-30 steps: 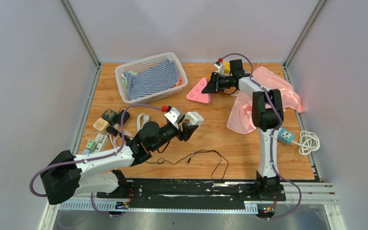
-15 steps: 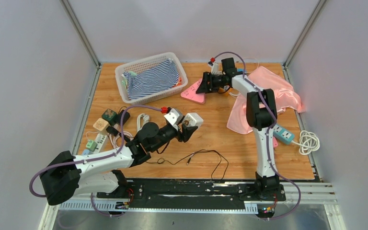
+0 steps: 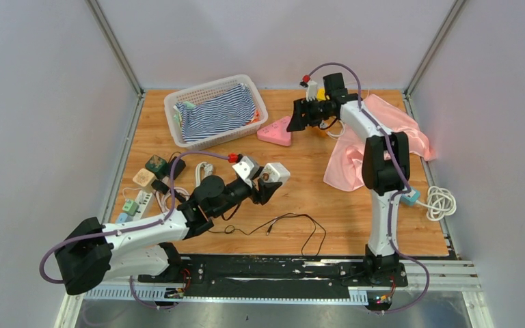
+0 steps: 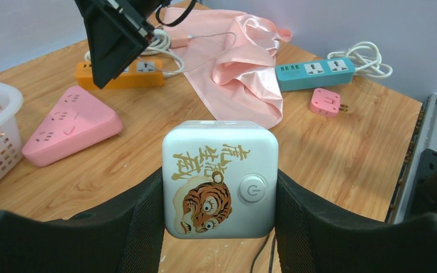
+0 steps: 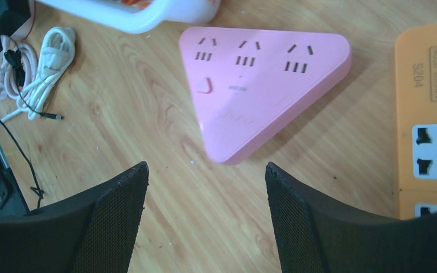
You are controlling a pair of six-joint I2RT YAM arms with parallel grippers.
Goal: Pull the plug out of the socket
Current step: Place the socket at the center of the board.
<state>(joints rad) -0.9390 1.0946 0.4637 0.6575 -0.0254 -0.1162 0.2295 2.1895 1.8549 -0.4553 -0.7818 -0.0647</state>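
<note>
My left gripper (image 4: 219,170) is shut on a white cube socket (image 4: 220,177) with a tiger sticker and a round power button, held well above the wood near the table's middle (image 3: 275,172). A thin black cable (image 4: 263,255) passes below the cube; no plug shows on its visible faces. At the back, my right gripper (image 5: 205,168) stands open with nothing between its fingers, just above and beside a pink triangular socket (image 5: 262,91) lying flat on the table (image 3: 274,132). The left wrist view shows that gripper (image 4: 111,40) hanging over the orange power strip.
A white basket (image 3: 178,102) with striped cloth stands back left. Pink cloth (image 3: 383,130) lies back right beside an orange power strip (image 5: 429,114). A teal strip (image 4: 313,69), a small pink adapter (image 4: 325,102) and coiled white cord (image 3: 441,203) sit right. Several adapters (image 3: 147,179) cluster left.
The right gripper let go of the pink triangular socket, which was tilted up and now lies flat; its jaws opened and it drew back. The left arm stayed put.
</note>
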